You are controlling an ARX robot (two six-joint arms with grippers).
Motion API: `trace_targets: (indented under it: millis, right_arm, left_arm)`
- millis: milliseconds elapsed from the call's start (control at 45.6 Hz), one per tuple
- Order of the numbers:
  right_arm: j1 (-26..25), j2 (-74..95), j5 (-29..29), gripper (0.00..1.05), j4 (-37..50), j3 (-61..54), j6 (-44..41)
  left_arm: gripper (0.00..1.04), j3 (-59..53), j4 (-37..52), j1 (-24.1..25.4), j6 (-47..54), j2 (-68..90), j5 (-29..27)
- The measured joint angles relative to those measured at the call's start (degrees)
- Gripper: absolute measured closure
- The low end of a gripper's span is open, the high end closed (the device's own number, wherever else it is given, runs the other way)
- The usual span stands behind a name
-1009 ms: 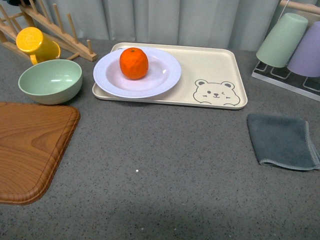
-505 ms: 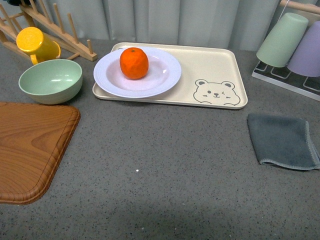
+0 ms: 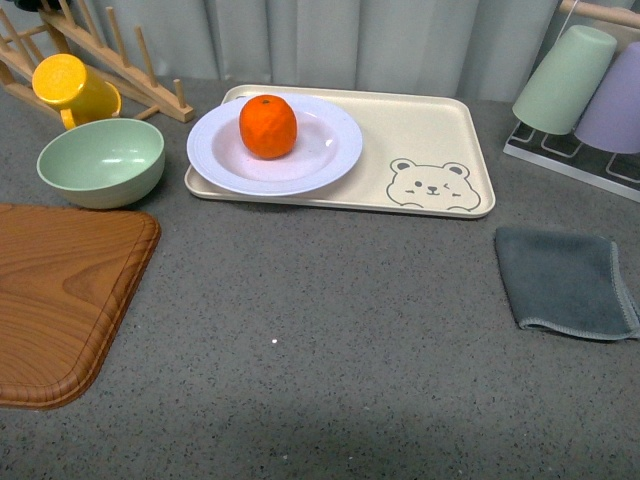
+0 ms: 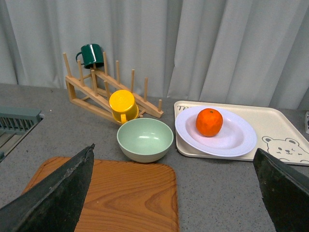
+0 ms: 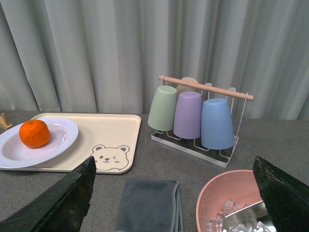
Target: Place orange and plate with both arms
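Nothing has moved since earlier: the round bright orange (image 3: 267, 126) sits on the pale lavender-white plate (image 3: 330, 155).
Both pincers, left gripper (image 4: 174, 193) and right gripper (image 5: 174, 195), stand apart, empty; task looks complete.

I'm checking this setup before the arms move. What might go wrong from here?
The round orange fruit sits loose on the pale lavender plate; tilting the plate may roll it off. The plate overhangs the beige bear tray's left edge, close to the mint-green bowl, so a left-side grasp might knock the bowl.

Mint bowl (image 3: 101, 161) beside wooden board (image 3: 62, 295), grey cloth (image 3: 566, 281).
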Motion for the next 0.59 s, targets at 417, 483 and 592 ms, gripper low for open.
trace_targets:
  millis: [417,483,592]
  right_arm:
    - [0.00,0.00,0.00,0.09,0.00,0.00,0.11]
    - [0.00,0.00,0.00,0.09,0.00,0.00,0.09]
    - [0.00,0.00,-0.02,0.09,0.00,0.00,0.09]
  left_arm:
    - [0.07,0.00,0.00,0.00,0.00,0.00,0.00]
    - [0.07,0.00,0.00,0.00,0.00,0.00,0.00]
    - [0.07,0.00,0.00,0.00,0.00,0.00,0.00]
